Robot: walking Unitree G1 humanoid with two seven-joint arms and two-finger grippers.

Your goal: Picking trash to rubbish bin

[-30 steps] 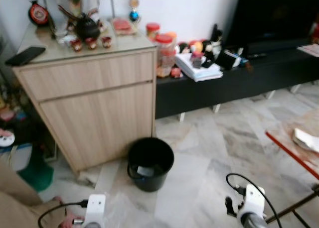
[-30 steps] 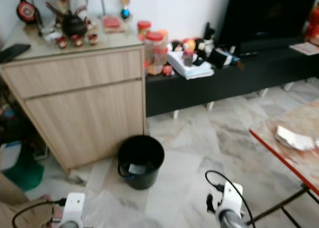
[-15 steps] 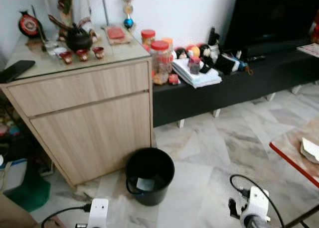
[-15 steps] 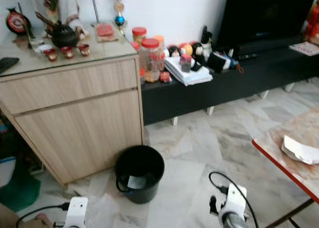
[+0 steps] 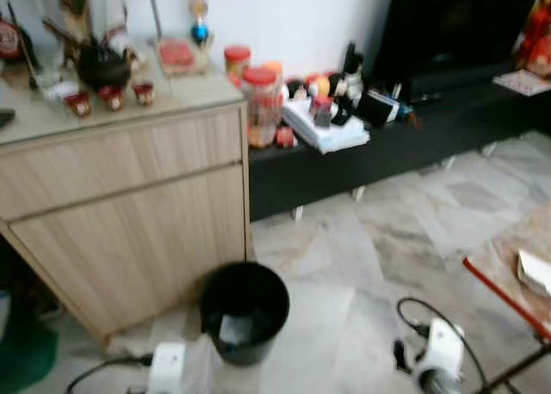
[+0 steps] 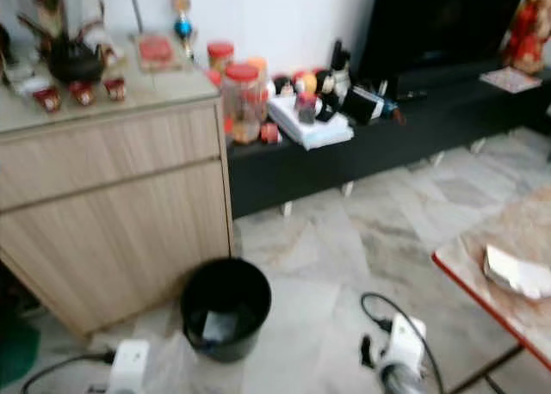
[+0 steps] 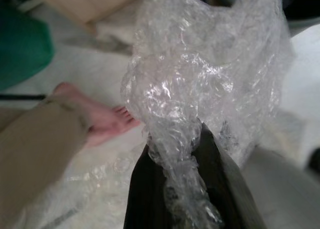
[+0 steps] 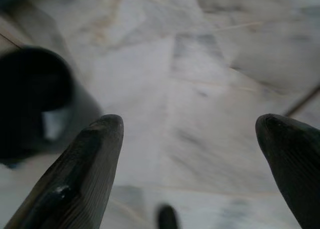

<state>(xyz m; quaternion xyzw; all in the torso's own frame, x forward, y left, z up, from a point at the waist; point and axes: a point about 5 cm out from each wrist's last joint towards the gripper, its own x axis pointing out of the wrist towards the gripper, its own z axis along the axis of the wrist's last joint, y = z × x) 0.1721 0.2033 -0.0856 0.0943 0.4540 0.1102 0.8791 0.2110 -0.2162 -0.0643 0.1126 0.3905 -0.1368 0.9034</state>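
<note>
Right, left gripper clamped on crumpled plastic wrap, black bin just ahead by the wooden cabinet; right gripper fingers spread wide over marble floor.

White wrist housings — looped black cables — seemingly ridged black fingers.

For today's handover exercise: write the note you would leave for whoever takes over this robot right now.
Left gripper: shut on a crumpled clear plastic wrap, held low near the bin.
Right gripper: open, holding nothing, over bare floor.
Black bin: on the floor by the wooden cabinet, just ahead; something pale already lies inside.
Done: wrap picked up.
Left: drop the wrap into the bin. A person's bare foot is close by the left arm.
</note>
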